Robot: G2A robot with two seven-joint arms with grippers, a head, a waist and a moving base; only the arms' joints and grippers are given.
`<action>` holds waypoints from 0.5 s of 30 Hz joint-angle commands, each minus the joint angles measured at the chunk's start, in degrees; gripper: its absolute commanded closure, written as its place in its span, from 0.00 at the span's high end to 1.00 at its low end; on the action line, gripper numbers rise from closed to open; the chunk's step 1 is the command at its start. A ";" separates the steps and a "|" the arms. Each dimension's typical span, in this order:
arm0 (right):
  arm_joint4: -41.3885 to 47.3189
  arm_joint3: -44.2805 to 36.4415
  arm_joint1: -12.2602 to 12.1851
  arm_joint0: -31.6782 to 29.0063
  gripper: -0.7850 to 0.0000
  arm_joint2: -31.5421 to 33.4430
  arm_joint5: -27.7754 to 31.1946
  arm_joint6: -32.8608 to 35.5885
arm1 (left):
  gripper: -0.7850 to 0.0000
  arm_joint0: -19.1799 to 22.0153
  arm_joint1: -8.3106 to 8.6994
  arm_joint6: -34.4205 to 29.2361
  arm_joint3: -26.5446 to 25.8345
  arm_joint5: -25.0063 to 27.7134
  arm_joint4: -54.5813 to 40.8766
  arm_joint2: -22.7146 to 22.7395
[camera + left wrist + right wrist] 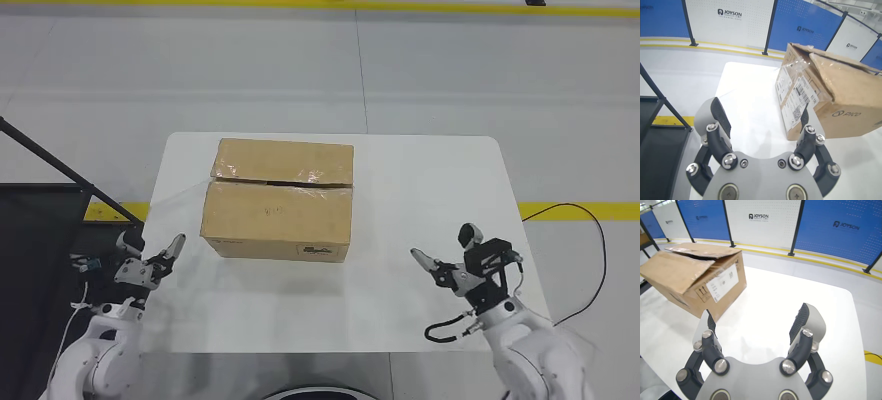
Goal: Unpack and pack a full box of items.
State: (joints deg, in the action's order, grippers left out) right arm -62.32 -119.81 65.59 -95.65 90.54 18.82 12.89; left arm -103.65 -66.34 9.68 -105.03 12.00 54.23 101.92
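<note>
A brown cardboard box (278, 200) stands on the white worktop (430, 190), ahead of both end effectors and between them. Its two top flaps are folded down, with a dark gap running along the seam where they meet, and loose clear tape (797, 63) clings to the end of that seam.

The left end effector (152, 243) hovers at the near left edge of the worktop with its fingers (721, 115) spread wide apart and nothing between them. From it, the box lies ahead and to the right, near but not touching. The left wrist view shows the box's short end (793, 98) covered in white labels, close beside the right-hand fingertip of the left end effector (761, 108).

The right end effector (443, 247) hovers over the near right part of the worktop, also with its fingers (798, 321) spread apart and empty. From it, the box (687, 275) lies ahead and to the left, farther off than it is from the left one, with bare worktop (791, 291) between. A white label (723, 281) shows on the end facing it.

A black frame (40, 220) stands beside the worktop, outside the left end effector.
</note>
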 commanded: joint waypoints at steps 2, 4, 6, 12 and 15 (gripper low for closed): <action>5.85 -1.58 -0.08 2.23 1.00 -0.17 1.79 4.54 | 1.00 0.09 -0.09 0.58 -0.81 1.28 -1.92 0.51; 10.87 -2.03 -0.14 3.83 1.00 -0.72 3.53 7.51 | 1.00 0.08 -0.12 0.63 -1.27 2.22 -2.83 0.90; 15.88 -2.13 -0.21 5.68 1.00 -1.04 4.14 10.91 | 1.00 0.02 -0.11 0.56 -1.77 3.47 -3.46 1.35; 26.43 -2.64 -0.45 8.60 1.00 -1.39 4.72 18.42 | 1.00 -0.78 -0.06 0.35 -2.49 6.45 -5.30 3.69; 26.43 -2.64 -0.45 8.60 1.00 -1.39 4.72 18.42 | 1.00 -0.78 -0.06 0.35 -2.49 6.45 -5.30 3.69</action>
State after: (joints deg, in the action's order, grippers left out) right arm -35.83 -122.45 65.13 -87.04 89.15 23.56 31.40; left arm -104.45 -66.40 10.03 -107.54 18.48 48.92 105.65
